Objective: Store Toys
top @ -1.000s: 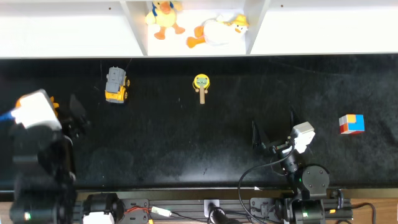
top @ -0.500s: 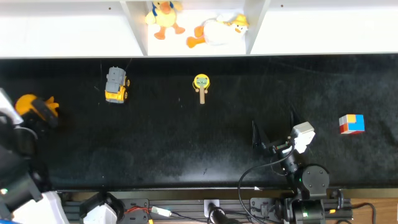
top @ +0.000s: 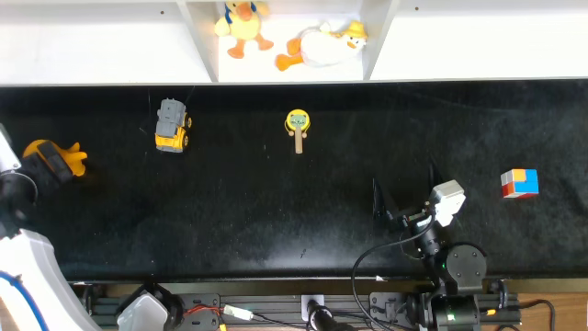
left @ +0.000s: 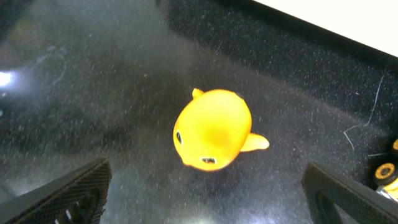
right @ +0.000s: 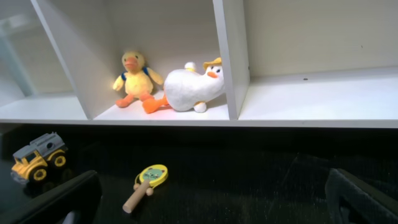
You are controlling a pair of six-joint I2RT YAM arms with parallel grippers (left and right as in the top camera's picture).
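Observation:
An orange-yellow fish toy (top: 40,150) (left: 214,129) lies on the black table at the far left. My left gripper (left: 205,208) hangs open over it, one finger (left: 65,193) on each side and clear of the toy. A yellow toy truck (top: 172,125) (right: 38,155) and a yellow paddle toy with a green face (top: 297,129) (right: 146,182) lie farther back on the table. A coloured cube (top: 519,183) sits at the right. My right gripper (top: 404,195) (right: 211,211) is open and holds nothing, near the front right.
A white shelf unit (top: 110,41) (right: 323,93) runs along the back edge. Its middle bay holds a yellow duck plush (top: 243,23) (right: 132,78) and a white duck plush (top: 322,44) (right: 189,88). Cables lie along the table's front edge (top: 386,267).
The left arm has swung toward the left edge and front, uncovering the orange fish toy, which has stayed in place. The right arm has not moved.

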